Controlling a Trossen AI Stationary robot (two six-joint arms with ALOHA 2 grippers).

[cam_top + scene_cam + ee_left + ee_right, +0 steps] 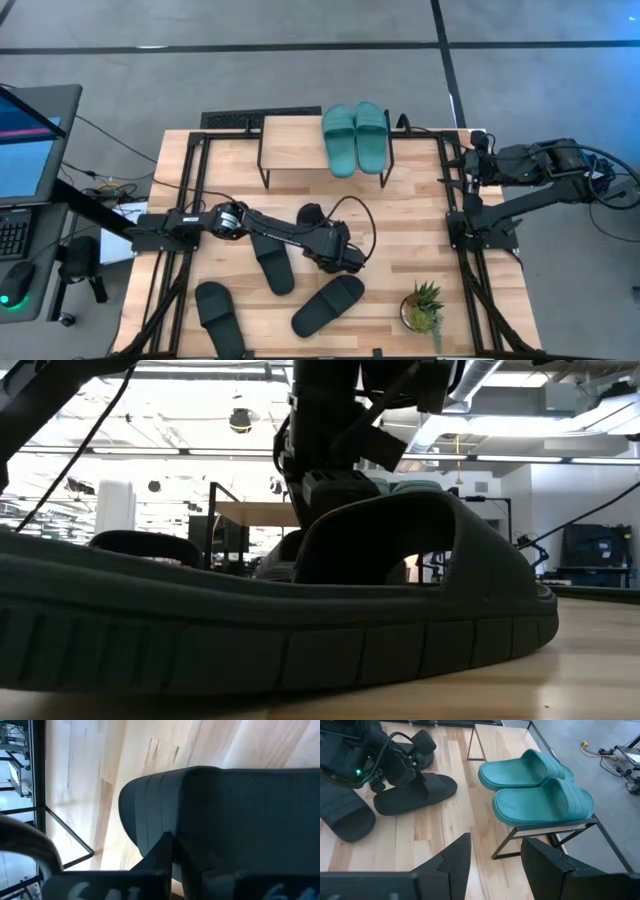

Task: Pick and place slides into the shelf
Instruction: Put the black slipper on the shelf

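- At the counter's [190, 160] near left corner we see one matte black slide [217, 313] close to the edge, a second [272, 263] beside the left arm.
- The left gripper [345, 258] sits mid-counter, its jaws pressed together, empty, at a black slide's [225, 815] ribbed, pebbled strap.
- Another black slide [327, 304] lies just nearby.
- The shelf [290, 150] of pale wood on thin black legs carries two smooth teal slides [354, 135] on its right half; its left half is bare.
- The right gripper [495, 865] waits at the right edge, jaws spread.
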